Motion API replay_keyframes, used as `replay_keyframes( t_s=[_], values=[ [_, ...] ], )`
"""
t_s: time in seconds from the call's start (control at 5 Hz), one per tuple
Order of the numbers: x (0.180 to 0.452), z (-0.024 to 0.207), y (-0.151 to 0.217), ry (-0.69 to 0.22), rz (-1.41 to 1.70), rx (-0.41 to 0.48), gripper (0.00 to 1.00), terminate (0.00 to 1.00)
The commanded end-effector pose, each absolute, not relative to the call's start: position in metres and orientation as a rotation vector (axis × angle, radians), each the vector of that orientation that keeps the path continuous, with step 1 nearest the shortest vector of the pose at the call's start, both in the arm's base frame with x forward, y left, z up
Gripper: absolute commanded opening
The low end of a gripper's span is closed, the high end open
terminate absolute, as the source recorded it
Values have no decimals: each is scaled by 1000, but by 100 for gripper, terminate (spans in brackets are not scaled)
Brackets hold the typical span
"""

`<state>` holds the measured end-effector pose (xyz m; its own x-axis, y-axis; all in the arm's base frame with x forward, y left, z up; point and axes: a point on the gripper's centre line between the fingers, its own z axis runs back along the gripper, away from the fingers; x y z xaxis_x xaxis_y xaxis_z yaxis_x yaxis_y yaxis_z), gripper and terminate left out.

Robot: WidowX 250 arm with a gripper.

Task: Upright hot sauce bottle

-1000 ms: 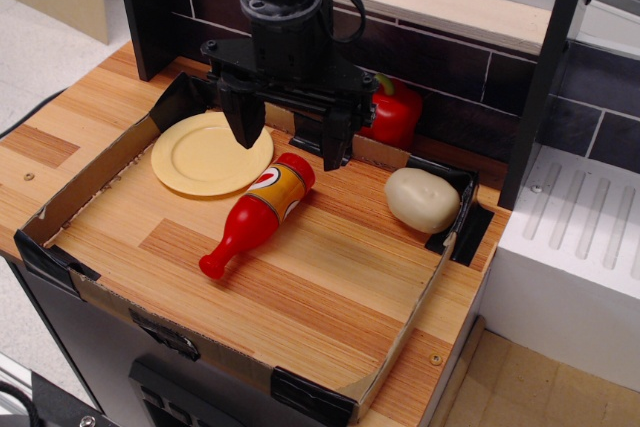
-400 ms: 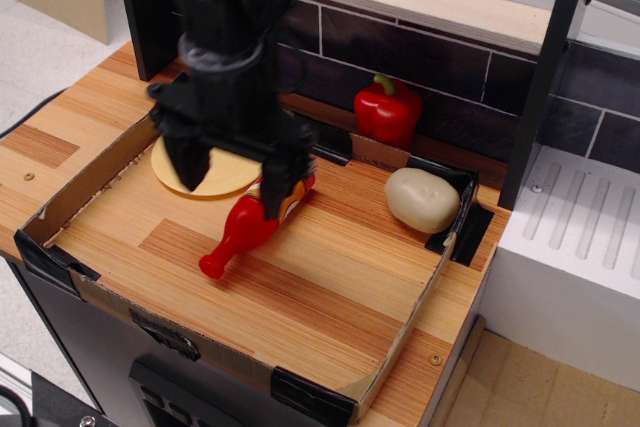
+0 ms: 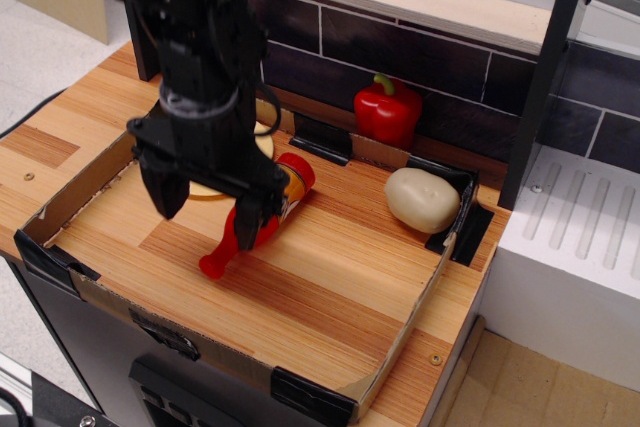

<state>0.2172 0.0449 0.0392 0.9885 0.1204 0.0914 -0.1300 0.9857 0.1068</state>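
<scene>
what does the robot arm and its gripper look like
The arm is all black, thick and blocky, with a rounded wrist section. It ends in a wide black crossbar carrying the gripper, which has two stout, tapering black fingers. No markings or coloured parts show; motion blur hides finer detail.

No legible text, even on the hot sauce bottle (image 3: 281, 190) label.

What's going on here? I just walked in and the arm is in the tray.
A robot arm holds its open gripper low over a red hot sauce bottle lying on its side in the cardboard tray. The bottle is not yet gripped or upright. A yellow plate, red pepper and potato sit nearby.
</scene>
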Motion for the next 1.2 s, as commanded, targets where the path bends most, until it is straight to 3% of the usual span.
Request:
replay_keyframes(
  t_s=[0.0,0.2,0.4,0.6,1.0],
  values=[
    [218,15,43,-46,100,88,100,0],
    [214,8,38,2,40,14,100,0],
    [207,4,36,6,8,5,100,0],
    [205,3,36,4,20,-12,0,0],
    [203,20,37,10,50,-24,0,0]
  ],
)
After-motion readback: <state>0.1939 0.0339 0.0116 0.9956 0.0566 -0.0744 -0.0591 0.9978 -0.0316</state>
